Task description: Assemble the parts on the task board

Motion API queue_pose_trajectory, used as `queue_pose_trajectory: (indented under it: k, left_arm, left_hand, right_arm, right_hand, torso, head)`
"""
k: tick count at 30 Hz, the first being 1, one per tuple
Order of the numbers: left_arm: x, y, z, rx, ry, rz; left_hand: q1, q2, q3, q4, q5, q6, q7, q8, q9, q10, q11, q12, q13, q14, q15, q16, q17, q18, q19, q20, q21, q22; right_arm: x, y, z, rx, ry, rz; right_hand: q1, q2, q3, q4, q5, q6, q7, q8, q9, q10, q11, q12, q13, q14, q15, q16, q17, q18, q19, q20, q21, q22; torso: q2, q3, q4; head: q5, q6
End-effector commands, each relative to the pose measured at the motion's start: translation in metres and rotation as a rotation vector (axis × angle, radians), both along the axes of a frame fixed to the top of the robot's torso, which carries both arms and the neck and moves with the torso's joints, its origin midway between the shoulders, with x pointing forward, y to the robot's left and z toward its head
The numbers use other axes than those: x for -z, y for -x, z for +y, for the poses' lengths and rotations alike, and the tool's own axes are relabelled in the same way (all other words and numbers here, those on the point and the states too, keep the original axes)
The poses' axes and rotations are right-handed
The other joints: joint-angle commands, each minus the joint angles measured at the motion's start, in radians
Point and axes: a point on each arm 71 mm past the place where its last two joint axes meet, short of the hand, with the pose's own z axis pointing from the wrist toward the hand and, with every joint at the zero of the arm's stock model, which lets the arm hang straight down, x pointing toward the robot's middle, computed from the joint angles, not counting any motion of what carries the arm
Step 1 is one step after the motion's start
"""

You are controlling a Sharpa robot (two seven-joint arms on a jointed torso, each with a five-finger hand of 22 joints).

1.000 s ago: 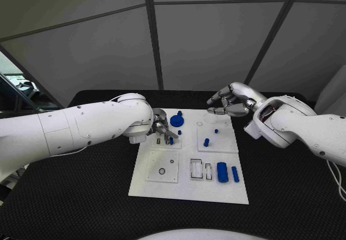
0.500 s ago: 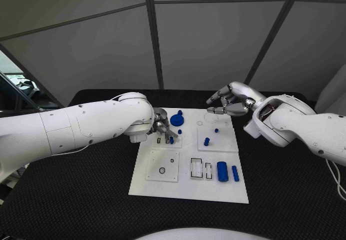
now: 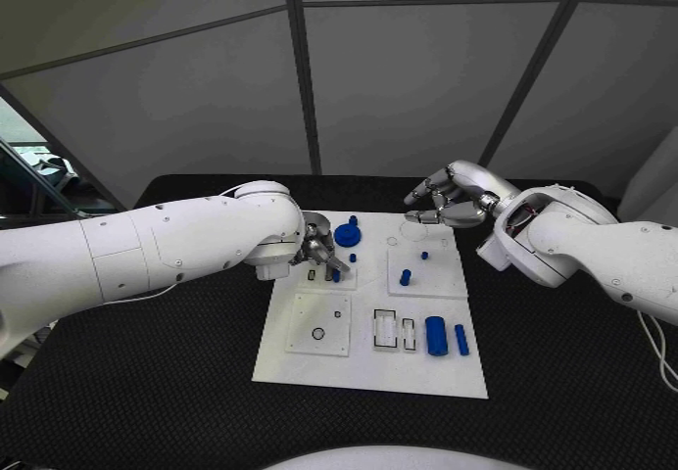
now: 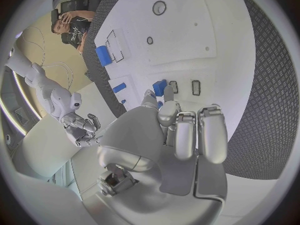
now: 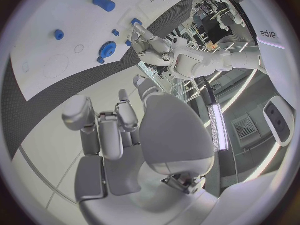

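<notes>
Item: white rectangular task board [image 3: 370,367], centre of the black bench [image 3: 141,392].
Left hand [image 3: 319,252]: over the board's 10 o'clock area, fingers curled beside a small blue peg [image 3: 335,275]; grip cannot be told, contact hidden.
Right hand [image 3: 450,201]: hovering at 1 o'clock, fingers loosely bent, holding nothing.
Change: hands scarcely shifted since a second ago; assembly judged stalled mid-placement.
Blue gear disc [image 3: 348,234] at 12 o'clock; blue cylinder [image 3: 435,336] at 5 o'clock.
</notes>
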Motion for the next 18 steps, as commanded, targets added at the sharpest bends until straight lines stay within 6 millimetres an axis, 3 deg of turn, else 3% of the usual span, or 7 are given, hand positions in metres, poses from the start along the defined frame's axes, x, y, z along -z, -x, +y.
queue_pose_trajectory:
  k: [1, 13, 18]
  left_arm:
    - [0.0000, 0.0017, -0.0029, 0.021, 0.011, 0.018]
    - [0.0000, 0.0011, -0.0028, 0.017, 0.012, 0.016]
    - [0.0000, 0.0012, -0.0035, 0.020, 0.014, 0.016]
  left_hand:
    - [-0.003, -0.005, -0.002, -0.002, 0.001, -0.008, 0.002, 0.003, 0.002, -0.001, -0.003, 0.001, 0.002, 0.107, -0.006, 0.002, 0.263, -0.156, 0.015, -0.004, 0.002, 0.093]
    - [-0.015, -0.010, -0.007, 0.003, 0.000, -0.008, 0.002, 0.004, 0.006, 0.003, -0.002, 0.005, 0.007, 0.107, -0.005, 0.002, 0.263, -0.157, 0.018, -0.004, 0.004, 0.099]
    - [0.033, 0.016, 0.031, -0.027, 0.007, -0.011, -0.006, 0.003, 0.012, 0.004, -0.009, 0.005, 0.009, 0.107, -0.011, 0.002, 0.263, -0.158, 0.020, -0.007, 0.006, 0.102]
  right_arm:
    - [-0.0012, 0.0000, 0.0013, -0.009, 0.005, -0.001]
    - [-0.0010, -0.0003, 0.0016, -0.009, 0.005, 0.000]
    - [-0.0010, -0.0003, 0.0018, -0.009, 0.005, -0.001]
  right_hand:
    - [0.000, 0.002, 0.004, 0.003, 0.006, 0.007, 0.001, 0.005, 0.000, 0.004, 0.000, 0.000, 0.000, 0.064, -0.006, -0.002, 0.090, 0.015, 0.002, -0.003, -0.002, 0.001]
    - [-0.001, 0.002, 0.004, 0.004, 0.006, 0.007, 0.001, 0.006, 0.000, 0.004, 0.000, 0.000, 0.000, 0.064, -0.006, -0.002, 0.090, 0.015, 0.002, -0.003, -0.002, 0.000]
    - [-0.001, 0.002, 0.004, 0.004, 0.006, 0.007, 0.001, 0.006, 0.000, 0.004, 0.000, 0.000, 0.000, 0.064, -0.006, -0.002, 0.090, 0.015, 0.002, -0.003, -0.002, 0.000]
  torso:
    - [0.001, 0.0001, -0.0007]
    - [0.001, 0.0003, -0.0008]
    - [0.001, -0.0001, -0.0006]
  head:
    - [0.000, -0.001]
    - [-0.001, -0.003]
    - [-0.001, -0.004]
